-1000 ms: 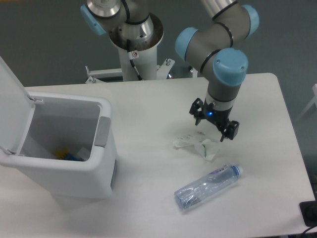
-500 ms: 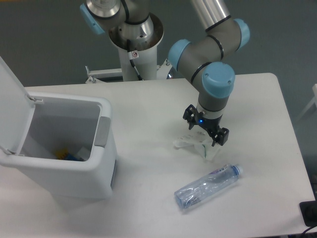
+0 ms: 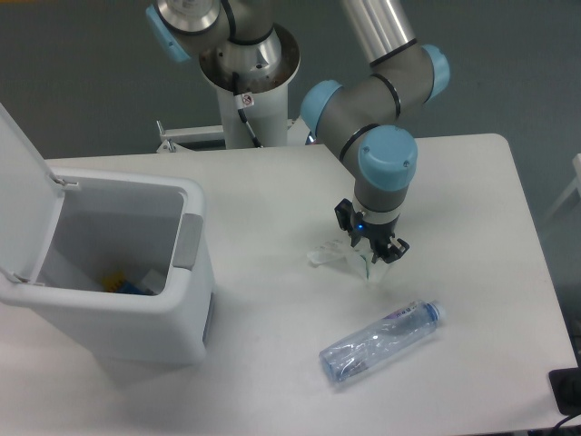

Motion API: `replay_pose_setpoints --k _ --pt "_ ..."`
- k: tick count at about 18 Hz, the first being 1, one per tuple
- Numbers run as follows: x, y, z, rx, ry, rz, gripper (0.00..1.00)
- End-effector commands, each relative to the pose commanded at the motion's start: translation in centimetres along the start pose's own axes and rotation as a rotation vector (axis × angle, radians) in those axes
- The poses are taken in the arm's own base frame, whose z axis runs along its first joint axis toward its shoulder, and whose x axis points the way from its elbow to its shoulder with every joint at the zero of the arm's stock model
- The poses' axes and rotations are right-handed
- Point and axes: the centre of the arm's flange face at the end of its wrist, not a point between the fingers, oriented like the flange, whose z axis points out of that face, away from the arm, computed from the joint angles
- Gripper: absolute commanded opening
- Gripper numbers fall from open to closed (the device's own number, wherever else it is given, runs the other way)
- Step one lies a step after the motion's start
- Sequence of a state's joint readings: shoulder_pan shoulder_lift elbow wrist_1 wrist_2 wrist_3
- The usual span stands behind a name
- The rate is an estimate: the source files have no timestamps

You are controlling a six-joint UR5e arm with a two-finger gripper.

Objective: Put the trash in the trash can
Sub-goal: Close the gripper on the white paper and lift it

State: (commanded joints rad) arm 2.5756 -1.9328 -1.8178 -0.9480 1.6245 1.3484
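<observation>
The gripper [image 3: 369, 245] is seen low over the white table [image 3: 272, 200], near the middle. It points down onto the crumpled white wrapper [image 3: 338, 258]. Its two black fingers [image 3: 392, 248] are set on either side of the wrapper, close in around it. Whether the wrapper is truly pinched cannot be told, because the fingertips and the paper are mixed together in the view. A bit of the wrapper sticks out toward 9 o'clock from the gripper, and another bit hangs out toward 6 o'clock. Small green marks can be seen on it.

The crushed clear bottle [image 3: 377, 341] is lying on its side on the table, at about 6 o'clock from the gripper and a little apart from the wrapper. Its blue cap [image 3: 438, 311] is turned toward 2 o'clock. It is not touched by anything.

The white trash can [image 3: 118, 263] is found at 9 o'clock from the gripper, well apart from it, at the left side of the table. Its flip lid [image 3: 20, 195] is standing open on the far left. A grey panel [image 3: 188, 242] is on the side facing the wrapper. Something small, blue and yellow, can be seen at the bottom inside.

The arm's blue-capped joints [image 3: 386, 156] are held above the gripper.
</observation>
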Motion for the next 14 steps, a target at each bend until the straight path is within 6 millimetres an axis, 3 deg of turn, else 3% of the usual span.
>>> replay_pose_setpoints --k 1,7,14 --pt "-0.1 0.1 -0.1 0.001 -0.003 0.003 0.00" --pt "-0.5 0.0 -1.6 0.018 -0.022 -0.009 0.00" --pt "-1.7 -0.4 -5.5 0.108 -0.070 -0.114 0.00"
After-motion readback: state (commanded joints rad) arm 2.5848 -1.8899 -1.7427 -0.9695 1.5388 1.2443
